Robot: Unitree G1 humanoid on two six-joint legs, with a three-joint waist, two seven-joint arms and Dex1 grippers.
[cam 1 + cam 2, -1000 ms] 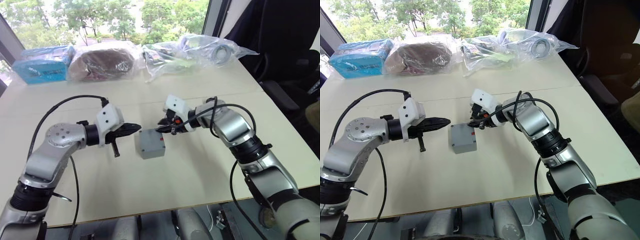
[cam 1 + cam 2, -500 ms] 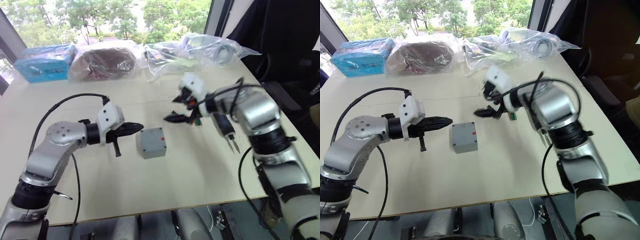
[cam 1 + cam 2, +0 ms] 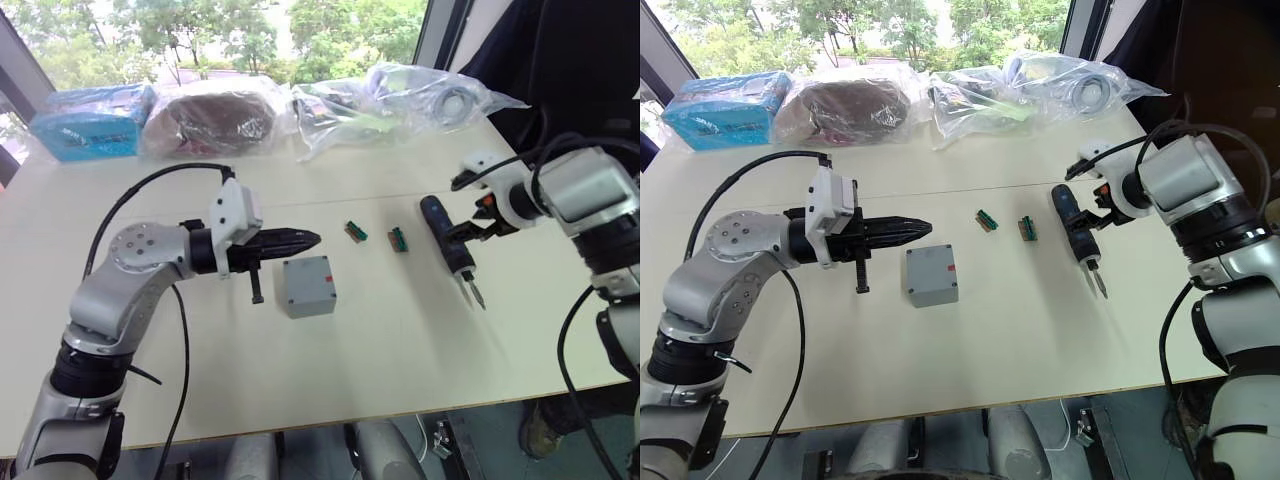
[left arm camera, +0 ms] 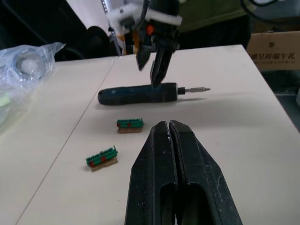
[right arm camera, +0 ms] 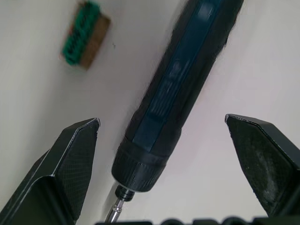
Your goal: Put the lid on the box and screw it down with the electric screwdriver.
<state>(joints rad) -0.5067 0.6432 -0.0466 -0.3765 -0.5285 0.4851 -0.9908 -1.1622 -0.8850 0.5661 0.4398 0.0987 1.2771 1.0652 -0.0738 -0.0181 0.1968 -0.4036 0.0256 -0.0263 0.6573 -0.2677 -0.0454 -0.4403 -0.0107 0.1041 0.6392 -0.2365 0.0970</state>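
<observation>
The box (image 3: 307,286) is seen on the desk (image 3: 330,370), closed on top by the grey lid (image 3: 931,270), which carries a small red mark at the middle of its right edge. It sits just below and slightly ahead of the left gripper (image 3: 310,238), whose fingers (image 4: 174,168) are pressed together with nothing between them; no contact with the box can be made out.

The electric screwdriver (image 3: 446,240) lies flat on the desk to the robot's right, its thin metal bit (image 3: 475,293) pointed toward the desk's near edge. The right gripper (image 5: 171,154) is held directly over it with its fingers (image 5: 77,154) spread wide, one on each side of the dark blue barrel; whether they touch the tool cannot be told, and nothing is gripped.

Between the left fingertips and the screwdriver, two small green-and-red pieces (image 3: 355,231) (image 3: 398,239) rest on the desk, apart from each other and from the box.

Beyond both pairs of fingers, along the far edge of the desk, clear plastic bags (image 3: 400,98), a brown bagged bundle (image 3: 212,120) and a blue package (image 3: 85,130) are laid in a row.
</observation>
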